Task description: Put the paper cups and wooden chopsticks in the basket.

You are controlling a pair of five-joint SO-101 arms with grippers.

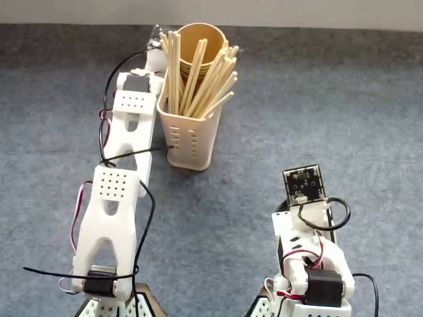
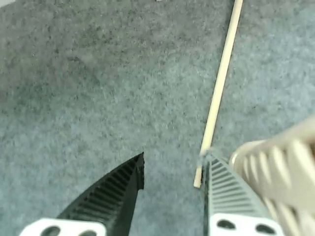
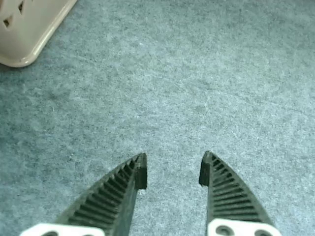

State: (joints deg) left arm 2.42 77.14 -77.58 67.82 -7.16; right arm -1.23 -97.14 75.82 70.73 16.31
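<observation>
Left gripper (image 2: 173, 164) is hovering low over the surface (image 2: 98, 73), jaws well apart and holding nothing. One stray chopstick (image 2: 219, 93) is lying flat, with its near end against one fingertip's inner edge; contact cannot be told. The basket (image 2: 280, 162) is sitting just outside that same finger. Cups (image 1: 198, 43) and sticks (image 1: 198, 79) are already standing in the basket. Right gripper (image 3: 172, 164) is open and empty, the basket well off.

Risk: the stick is off-centre in the gap, so closing may roll or flick it away. The outer finger may nudge the basket and tip it.
</observation>
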